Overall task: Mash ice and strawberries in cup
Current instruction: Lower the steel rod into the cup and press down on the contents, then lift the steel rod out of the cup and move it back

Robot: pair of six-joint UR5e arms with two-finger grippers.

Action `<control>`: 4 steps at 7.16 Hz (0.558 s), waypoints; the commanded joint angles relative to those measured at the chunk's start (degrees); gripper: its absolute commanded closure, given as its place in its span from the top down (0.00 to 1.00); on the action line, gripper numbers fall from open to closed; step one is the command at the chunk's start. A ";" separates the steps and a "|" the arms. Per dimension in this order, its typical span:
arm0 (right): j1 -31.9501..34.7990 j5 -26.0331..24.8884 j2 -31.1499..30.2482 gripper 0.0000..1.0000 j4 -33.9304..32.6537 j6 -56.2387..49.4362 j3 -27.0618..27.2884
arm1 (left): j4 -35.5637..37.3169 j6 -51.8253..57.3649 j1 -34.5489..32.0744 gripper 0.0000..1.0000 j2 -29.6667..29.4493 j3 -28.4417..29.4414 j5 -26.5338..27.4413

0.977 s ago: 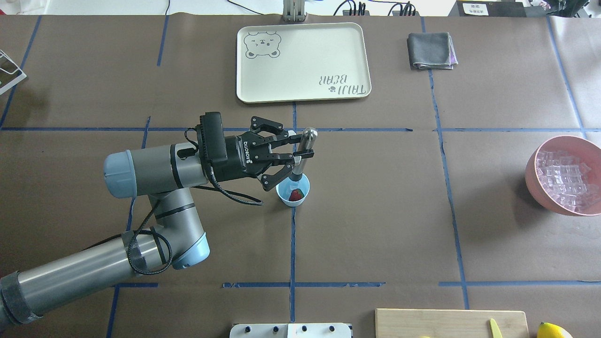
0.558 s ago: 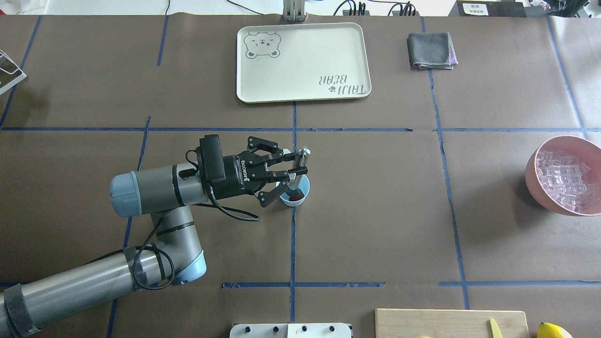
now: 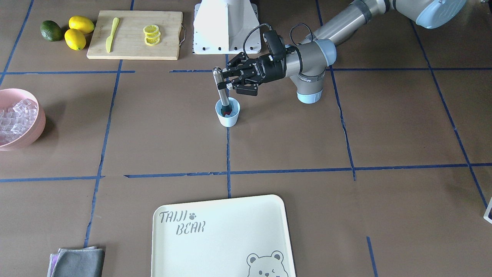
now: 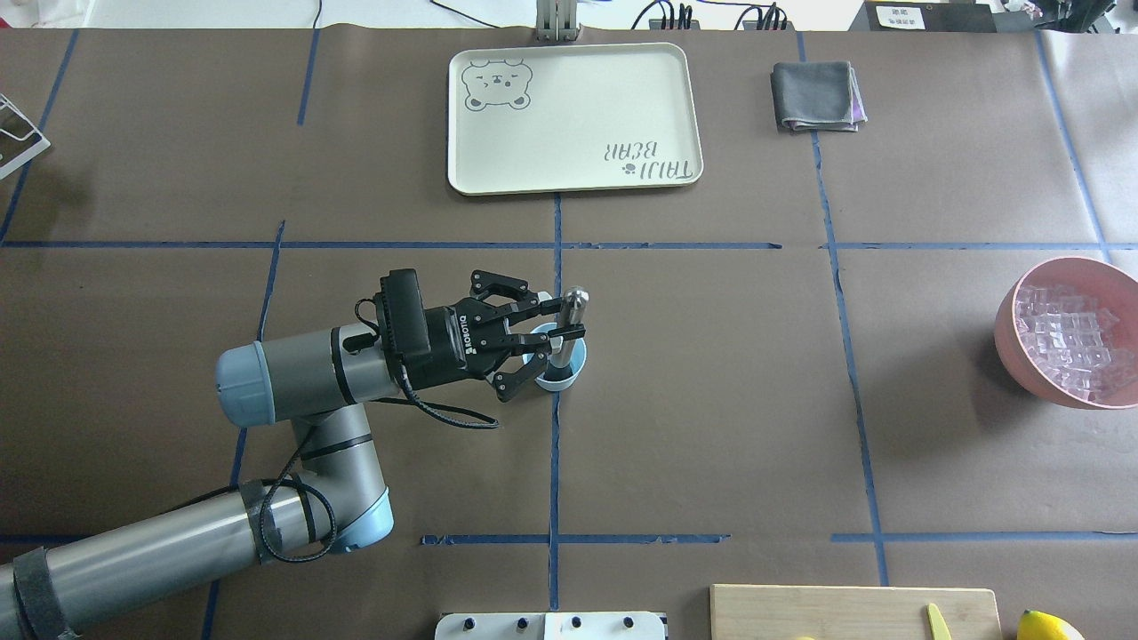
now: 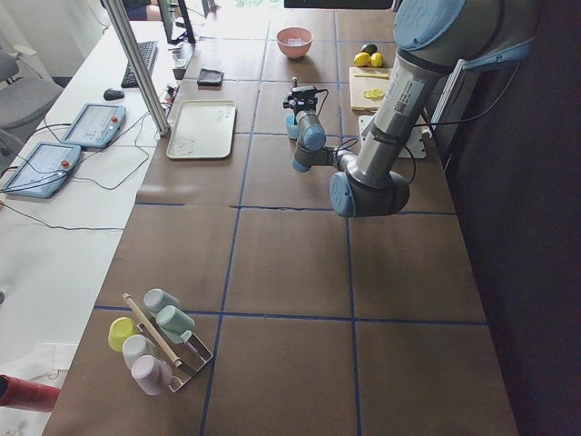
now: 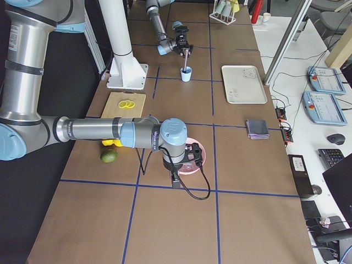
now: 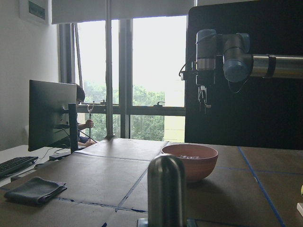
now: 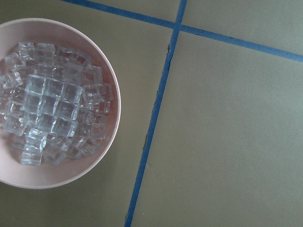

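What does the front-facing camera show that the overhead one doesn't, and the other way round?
Only the front-facing view: the lime, the lemon slices on the cutting board, and a bit of red strawberry inside the cup.
Only the overhead view: cables beyond the table's far edge.
Both: the left gripper shut on the metal muddler standing in the cup, the bear tray, the grey cloth and the pink bowl of ice.
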 commanded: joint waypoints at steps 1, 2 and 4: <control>0.00 0.00 0.00 0.99 0.00 -0.07 0.02 | 2.70 -4.39 -3.48 0.00 -0.18 -3.46 0.12; 0.00 0.00 0.00 0.99 0.00 -0.07 -0.06 | 10.30 -7.22 -5.42 0.00 0.34 -8.53 -0.58; 0.00 0.00 0.09 0.99 0.00 -0.07 -0.06 | 33.19 -7.24 -6.14 0.00 0.61 -22.31 -0.85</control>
